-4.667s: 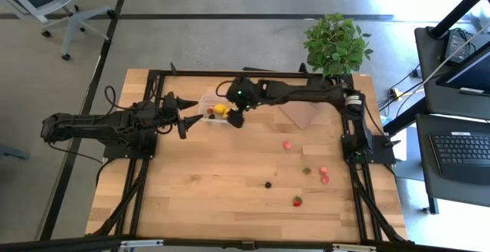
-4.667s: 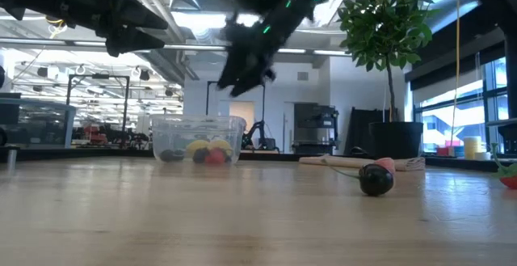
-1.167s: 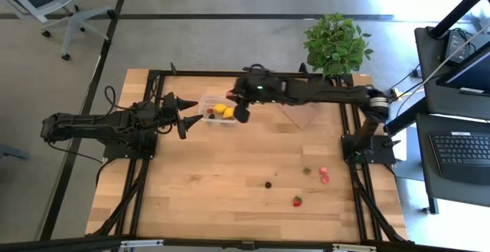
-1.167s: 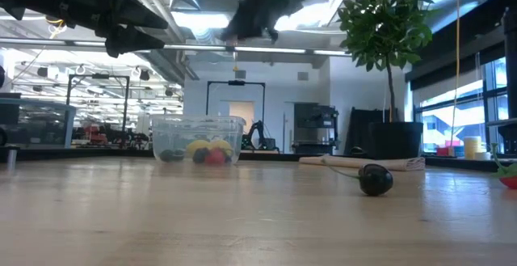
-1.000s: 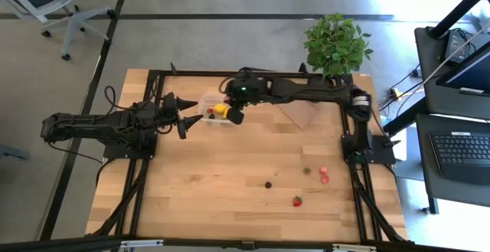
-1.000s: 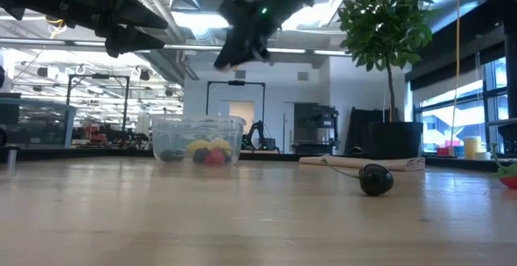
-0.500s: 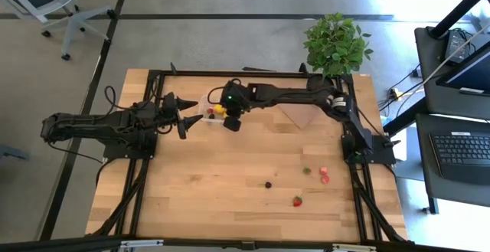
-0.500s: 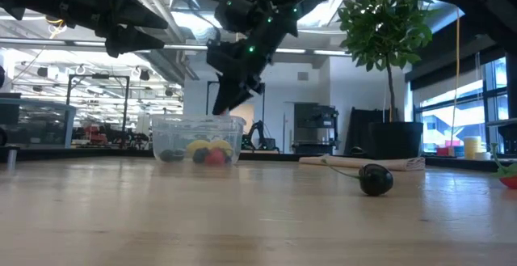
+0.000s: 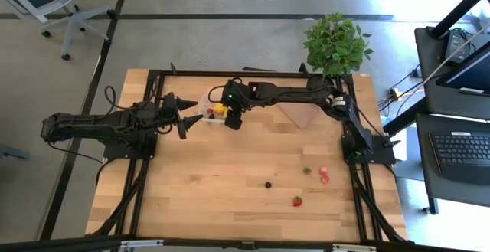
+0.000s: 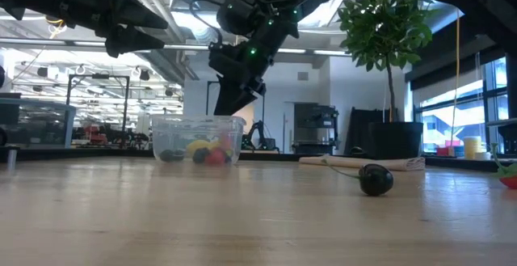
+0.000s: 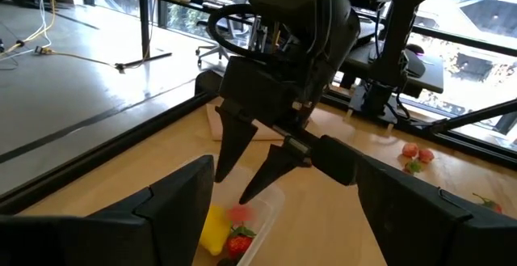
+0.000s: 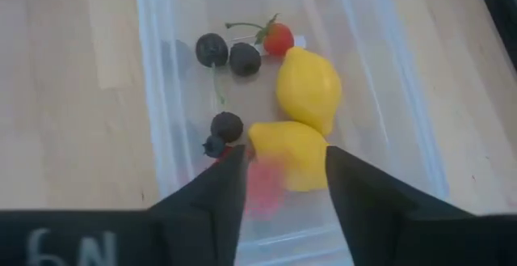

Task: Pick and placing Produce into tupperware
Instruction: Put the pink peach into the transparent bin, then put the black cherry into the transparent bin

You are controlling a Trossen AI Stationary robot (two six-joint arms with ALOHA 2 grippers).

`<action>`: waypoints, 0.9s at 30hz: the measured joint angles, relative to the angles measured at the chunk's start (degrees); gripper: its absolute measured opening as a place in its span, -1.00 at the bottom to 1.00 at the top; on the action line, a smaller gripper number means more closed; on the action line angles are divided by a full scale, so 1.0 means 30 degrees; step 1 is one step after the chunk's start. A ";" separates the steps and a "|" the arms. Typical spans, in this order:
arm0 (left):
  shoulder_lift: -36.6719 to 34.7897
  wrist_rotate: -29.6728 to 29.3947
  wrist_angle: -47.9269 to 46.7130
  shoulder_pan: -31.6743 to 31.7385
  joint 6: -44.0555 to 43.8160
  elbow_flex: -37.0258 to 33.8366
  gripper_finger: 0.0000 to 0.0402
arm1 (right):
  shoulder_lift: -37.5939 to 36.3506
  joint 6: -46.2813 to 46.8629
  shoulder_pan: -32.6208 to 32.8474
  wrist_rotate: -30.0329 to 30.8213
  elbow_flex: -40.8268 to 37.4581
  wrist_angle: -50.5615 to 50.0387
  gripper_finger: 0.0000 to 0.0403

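The right gripper (image 12: pixel 279 187), fingers spread, hangs over the tupperware (image 12: pixel 388 112) to drop a red piece (image 12: pixel 264 183) (left gripper (image 9: pixel 186 116) waits beside, fingers apart).

The right gripper (image 9: pixel 232 119) points steeply down at the far middle with jaws spread, while the left gripper (image 9: pixel 186 115) hovers level, jaws parted.
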 joint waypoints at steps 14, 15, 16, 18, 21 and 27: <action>-0.0003 0.0007 0.0006 0.0006 0.0000 0.0000 0.45 | -0.1868 -0.1612 0.0476 -0.1468 0.1740 -0.4256 0.19; 0.0003 0.0007 0.0000 0.0007 0.0000 0.0000 0.45 | -0.2307 -0.1864 0.0677 -0.2030 0.1763 -0.4566 0.19; -0.0003 0.0000 0.0006 0.0007 0.0000 0.0000 0.45 | -0.2826 -0.2171 0.0859 -0.2689 0.1763 -0.4946 0.20; 0.0001 0.0000 0.0003 0.0007 0.0007 0.0000 0.45 | -0.3799 -0.2551 0.1277 -0.3723 0.1770 -0.5676 0.20; -0.0001 0.0003 0.0007 0.0007 0.0009 0.0000 0.45 | -0.5160 -0.3255 0.1954 -0.4529 0.1480 -0.6943 0.20; -0.0002 0.0006 0.0006 0.0007 0.0000 0.0000 0.45 | -0.7129 -0.3322 0.4152 -0.4738 -0.1494 -0.6935 0.20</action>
